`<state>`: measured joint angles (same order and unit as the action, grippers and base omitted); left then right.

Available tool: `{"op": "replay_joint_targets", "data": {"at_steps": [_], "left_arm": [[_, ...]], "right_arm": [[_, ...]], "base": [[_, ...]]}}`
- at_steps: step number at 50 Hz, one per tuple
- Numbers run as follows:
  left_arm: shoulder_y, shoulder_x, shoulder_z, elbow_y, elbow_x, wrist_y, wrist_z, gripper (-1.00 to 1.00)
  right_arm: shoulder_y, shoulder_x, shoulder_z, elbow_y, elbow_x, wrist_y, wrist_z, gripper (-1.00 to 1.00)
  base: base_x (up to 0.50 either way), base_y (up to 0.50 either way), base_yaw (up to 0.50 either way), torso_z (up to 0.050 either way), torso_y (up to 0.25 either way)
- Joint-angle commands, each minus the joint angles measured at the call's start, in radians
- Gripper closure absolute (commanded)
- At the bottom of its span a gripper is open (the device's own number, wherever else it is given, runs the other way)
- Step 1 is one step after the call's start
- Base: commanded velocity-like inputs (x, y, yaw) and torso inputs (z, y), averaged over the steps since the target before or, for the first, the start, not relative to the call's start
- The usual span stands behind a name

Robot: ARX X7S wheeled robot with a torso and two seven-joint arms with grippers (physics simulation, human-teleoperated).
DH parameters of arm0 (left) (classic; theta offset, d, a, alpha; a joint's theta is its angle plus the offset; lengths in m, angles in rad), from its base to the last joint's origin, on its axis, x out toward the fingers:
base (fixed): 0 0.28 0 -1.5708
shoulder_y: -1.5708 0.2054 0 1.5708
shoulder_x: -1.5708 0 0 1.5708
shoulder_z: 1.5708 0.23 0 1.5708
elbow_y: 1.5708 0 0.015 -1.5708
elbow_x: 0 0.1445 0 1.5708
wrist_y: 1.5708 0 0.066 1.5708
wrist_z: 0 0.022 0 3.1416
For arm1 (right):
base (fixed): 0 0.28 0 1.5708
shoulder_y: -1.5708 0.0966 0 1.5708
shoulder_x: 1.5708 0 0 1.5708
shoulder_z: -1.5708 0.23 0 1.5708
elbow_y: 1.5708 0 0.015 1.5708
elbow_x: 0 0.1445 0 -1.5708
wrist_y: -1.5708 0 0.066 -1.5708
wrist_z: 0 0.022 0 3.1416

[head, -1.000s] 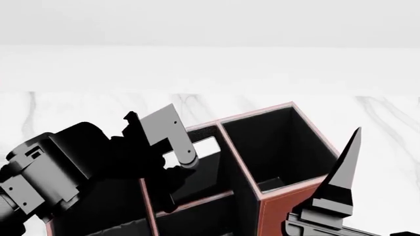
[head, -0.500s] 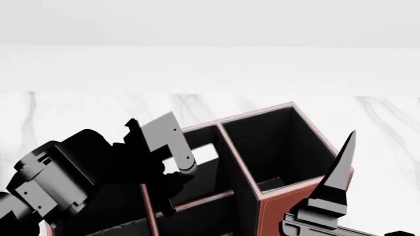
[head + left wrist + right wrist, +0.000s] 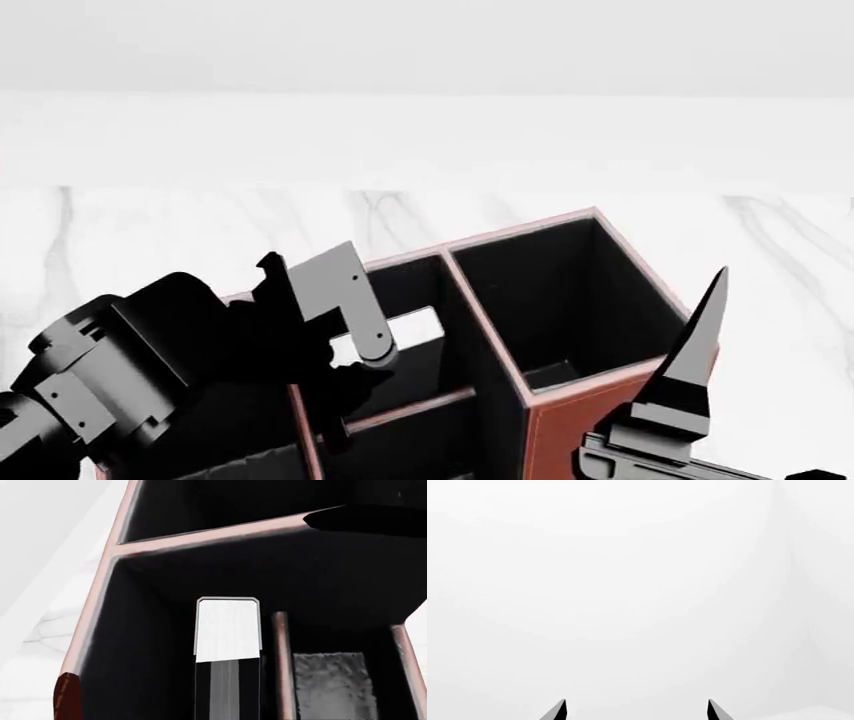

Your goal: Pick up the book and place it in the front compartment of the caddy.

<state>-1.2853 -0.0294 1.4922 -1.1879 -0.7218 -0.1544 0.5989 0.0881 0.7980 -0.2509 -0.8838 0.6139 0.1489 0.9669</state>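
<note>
Book (image 3: pixel 227 630), white page edge showing, stood upright in a caddy (image 3: pixel 587 300) compartment near the surface's back edge, directly beyond the left gripper (image 3: pixel 360 345), whose jaws' grip I couldn't tell; right jaws stayed apart.

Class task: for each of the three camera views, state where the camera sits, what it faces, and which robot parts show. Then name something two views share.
Head: above, looking down at the caddy; left arm, right claw visible.
Left wrist: looks into the caddy at the book; left claw visible.
Right wrist: faces blank white; right claw tips only.
Shared: head and left wrist both show the caddy.
</note>
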Motion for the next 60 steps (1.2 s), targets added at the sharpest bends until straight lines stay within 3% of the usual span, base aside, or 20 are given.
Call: {"op": "replay_joint_targets", "data": {"at_steps": [1,8,9,41,48,60], "left_arm": [[0.010,0.029,-0.013,0.009,-0.045,0.023,-0.011,1.00],[0.008,0.029,-0.006,0.015,-0.056,0.011,-0.019,1.00],[0.007,0.029,-0.006,0.015,-0.058,0.009,-0.020,-1.00],[0.006,0.027,-0.018,0.021,-0.070,0.052,-0.027,-1.00],[-0.014,-0.163,-0.080,0.447,-0.159,-0.037,-0.192,-1.00],[0.025,-0.392,-0.166,0.868,-0.210,0.014,-0.400,-1.00]], "right_arm": [[0.005,-0.009,-0.016,0.019,-0.061,-0.011,-0.054,-1.00],[0.005,-0.008,-0.014,0.016,-0.058,-0.010,-0.052,-1.00],[0.005,-0.008,-0.014,0.016,-0.058,-0.010,-0.052,-1.00],[0.009,-0.011,-0.021,0.014,-0.061,-0.009,-0.052,-1.00],[0.016,-0.017,-0.030,0.011,-0.061,-0.005,-0.053,-1.00],[0.023,-0.019,-0.041,-0.005,-0.063,0.006,-0.049,-1.00]], "base": [[0.00,0.00,0.00,0.000,0.000],[0.00,0.00,0.00,0.000,0.000],[0.00,0.00,0.00,0.000,0.000],[0.01,0.00,-0.01,0.000,-0.005],[0.00,0.00,-0.01,0.000,-0.003],[0.00,0.00,0.00,0.000,0.000]]}}
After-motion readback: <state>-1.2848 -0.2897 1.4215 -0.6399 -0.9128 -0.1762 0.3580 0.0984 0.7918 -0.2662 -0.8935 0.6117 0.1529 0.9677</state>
